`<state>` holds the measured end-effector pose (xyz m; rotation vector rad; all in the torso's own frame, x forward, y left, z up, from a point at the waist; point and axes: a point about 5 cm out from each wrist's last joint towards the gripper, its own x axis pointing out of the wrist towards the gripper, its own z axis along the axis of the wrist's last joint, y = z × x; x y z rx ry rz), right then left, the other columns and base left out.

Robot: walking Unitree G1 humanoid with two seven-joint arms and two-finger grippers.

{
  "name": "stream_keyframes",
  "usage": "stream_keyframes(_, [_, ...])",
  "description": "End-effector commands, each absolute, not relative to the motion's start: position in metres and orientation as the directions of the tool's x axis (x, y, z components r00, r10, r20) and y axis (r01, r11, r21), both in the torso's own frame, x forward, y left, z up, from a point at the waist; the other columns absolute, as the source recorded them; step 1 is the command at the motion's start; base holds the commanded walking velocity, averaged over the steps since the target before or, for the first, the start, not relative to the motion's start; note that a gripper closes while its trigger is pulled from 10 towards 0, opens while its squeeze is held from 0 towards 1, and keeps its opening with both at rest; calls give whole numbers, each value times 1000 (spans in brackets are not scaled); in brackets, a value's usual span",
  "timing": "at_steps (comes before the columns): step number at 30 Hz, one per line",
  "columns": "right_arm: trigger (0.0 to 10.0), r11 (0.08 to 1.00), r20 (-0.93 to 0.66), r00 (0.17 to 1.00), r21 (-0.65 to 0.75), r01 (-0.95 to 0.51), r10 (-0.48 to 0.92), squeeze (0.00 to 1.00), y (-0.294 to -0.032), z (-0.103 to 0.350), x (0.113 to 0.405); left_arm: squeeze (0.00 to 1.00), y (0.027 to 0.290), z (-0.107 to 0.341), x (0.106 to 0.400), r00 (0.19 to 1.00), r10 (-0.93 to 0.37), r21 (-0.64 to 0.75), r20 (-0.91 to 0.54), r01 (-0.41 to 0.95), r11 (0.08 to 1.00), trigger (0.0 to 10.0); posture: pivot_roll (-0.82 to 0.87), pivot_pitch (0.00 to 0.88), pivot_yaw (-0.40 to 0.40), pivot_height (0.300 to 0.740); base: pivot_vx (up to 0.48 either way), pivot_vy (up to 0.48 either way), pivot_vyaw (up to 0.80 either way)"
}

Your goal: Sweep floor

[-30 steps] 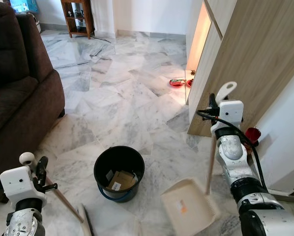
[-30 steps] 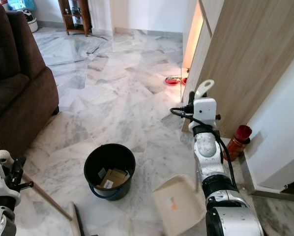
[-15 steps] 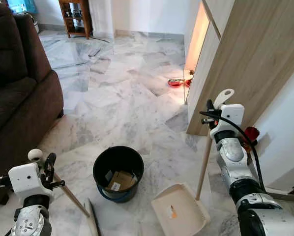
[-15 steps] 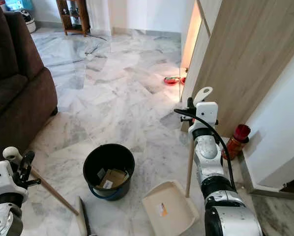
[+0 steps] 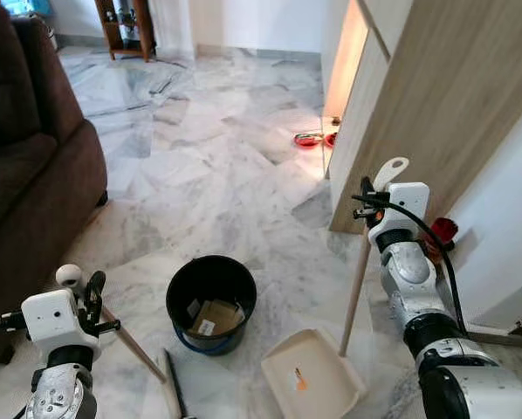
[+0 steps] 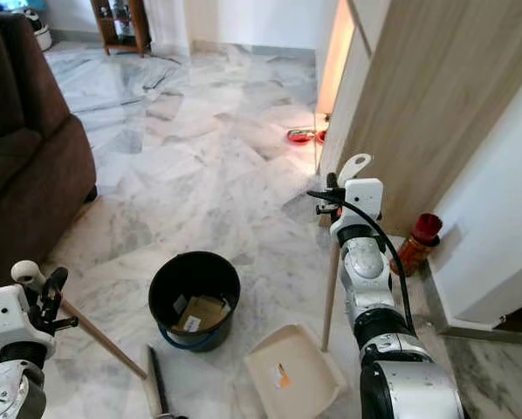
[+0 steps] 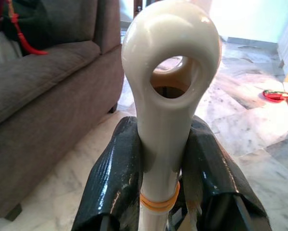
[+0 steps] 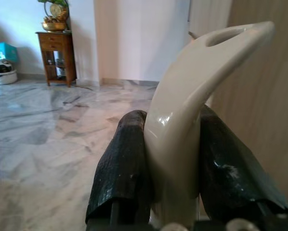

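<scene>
The left gripper (image 7: 161,159) pinches the glossy cream plastic end of a broom handle (image 7: 169,86), a rounded loop with a hanging hole, its two black rubbery fingers (image 7: 112,178) pressed against both sides just above a yellow band. From the head camera, the thin wooden broom stick (image 5: 134,345) slants down from that gripper to the dark broom head (image 5: 175,394) resting on the floor, near the bucket.

The right gripper (image 8: 170,168) clamps the curved cream plastic grip of the dustpan handle (image 8: 192,96), with one finger on each side. Its pale wooden pole (image 6: 329,292) runs almost upright down to the flat, shallow cream plastic dustpan (image 6: 289,375), which sits on the floor with a small orange-marked scrap in it.

Between broom head and dustpan stands a round black plastic bucket (image 5: 211,301) holding brown cardboard pieces. The floor is polished grey-veined white marble tile (image 5: 217,166). A dark brown upholstered sofa (image 5: 30,183) stands to the left, and a light wood-grain cabinet panel (image 5: 436,105) to the right, with a red-capped bottle (image 6: 415,240) at its foot
</scene>
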<state>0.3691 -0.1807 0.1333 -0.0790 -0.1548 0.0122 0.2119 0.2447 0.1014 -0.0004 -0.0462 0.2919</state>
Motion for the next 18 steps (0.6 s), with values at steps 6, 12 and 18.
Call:
stream_keyframes(6, [10000,997,163,986,-74,-15,27,0,-181,137,371,0,242,112,214,958,274,-6,81,-274,962,10000,166,113,-36,740,0,291,-533])
stream_keyframes(12, [10000,997,162,986,-71,-23,34,0,-179,138,372,0,243,112,214,958,274,-5,82,-274,962,10000,168,112,-34,740,0,294,0])
stream_keyframes(18, [10000,998,149,988,-65,-25,34,0,-180,136,372,0,243,112,215,959,272,-8,84,-273,962,10000,168,112,-34,740,0,296,0])
